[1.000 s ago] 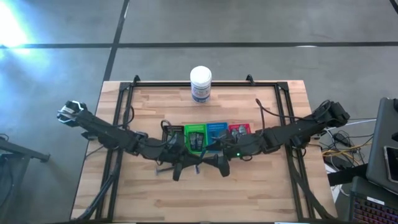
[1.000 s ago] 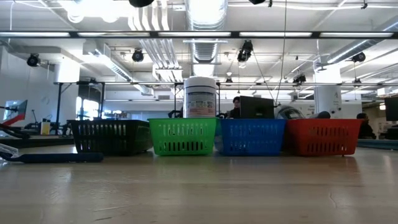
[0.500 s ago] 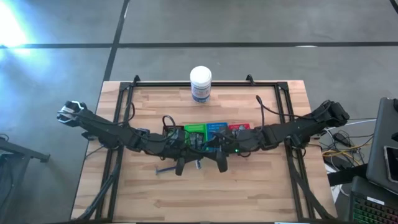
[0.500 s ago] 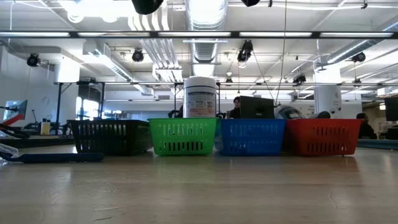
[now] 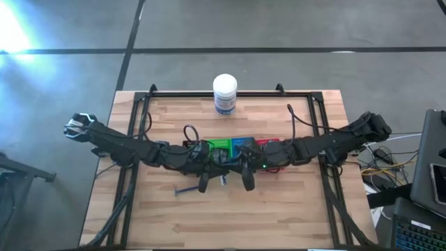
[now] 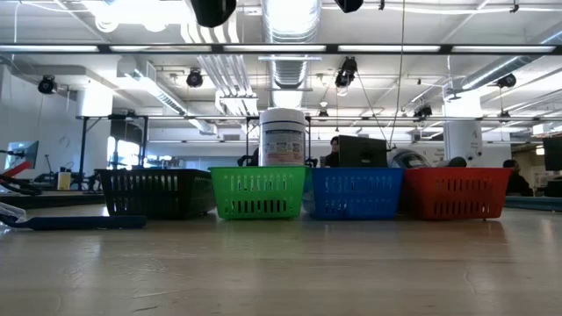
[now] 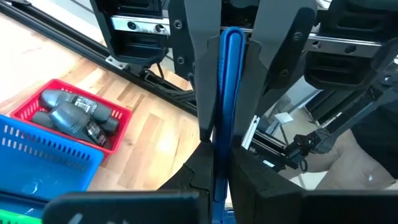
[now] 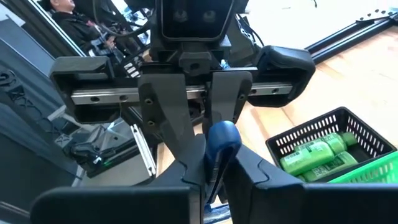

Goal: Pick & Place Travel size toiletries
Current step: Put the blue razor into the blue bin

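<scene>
Left wrist view: the blue stick (image 7: 230, 93) hangs in mid-air between my two hands, above the table just in front of the row of trays. My left gripper (image 7: 222, 171) is clamped on one end and my right gripper (image 7: 233, 74) on the other, the two facing each other nose to nose. Neither pair of jaws has any gap beyond the stick itself.

Past them sits the red tray (image 7: 121, 124) with grey tubes (image 7: 68, 112) inside, and the blue tray (image 7: 50, 152) beside it. From the right wrist, the black tray (image 8: 292, 138) shows, holding green bottles (image 8: 314, 152). A second stick (image 5: 182, 190) lies flat on the wood near my left arm, and the white jar (image 5: 225, 93) stands well apart at the far edge.

The blue stick looks thin, stiff and very light — smooth plastic, by my guess, so likely to pivot or slide if pinched near a tip. The safer hold is on the flat of the shaft, squarely across the pads. With both hands on it, I judge that one should let go before either pulls away — otherwise the shaft could bend or twist loose.
</scene>
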